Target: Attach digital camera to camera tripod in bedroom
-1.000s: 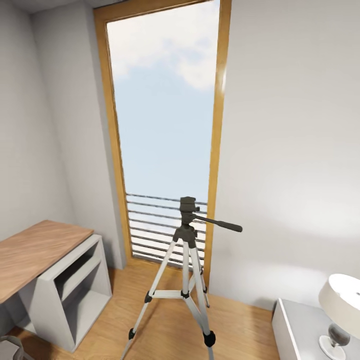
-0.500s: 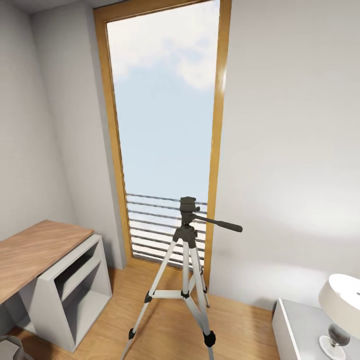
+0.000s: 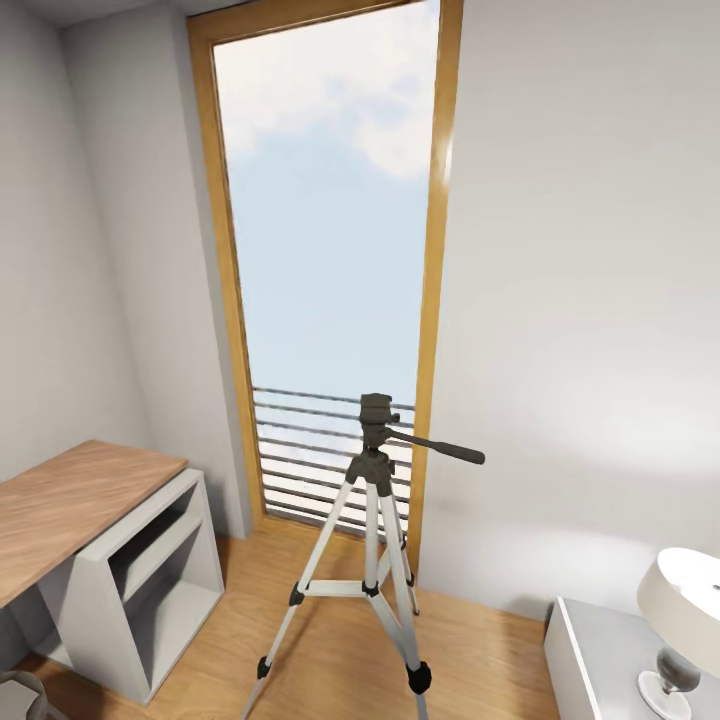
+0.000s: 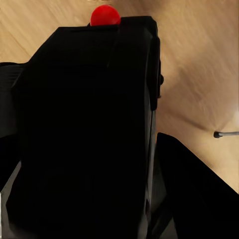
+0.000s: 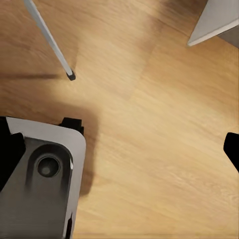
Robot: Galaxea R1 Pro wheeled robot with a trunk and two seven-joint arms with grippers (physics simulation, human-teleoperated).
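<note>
The camera tripod stands on the wood floor in front of the tall wood-framed window. Its black head is bare, and the long pan handle points right. In the left wrist view, my left gripper is shut on the digital camera, a black body close to the lens. The camera's red button sits at its far end. My right gripper hangs open over the floor, with a dark fingertip at each side edge of the right wrist view.
A wood-topped desk with grey shelves stands left of the tripod. A grey cabinet carrying a white lamp is at the lower right. The right wrist view has a thin grey leg and a grey base part.
</note>
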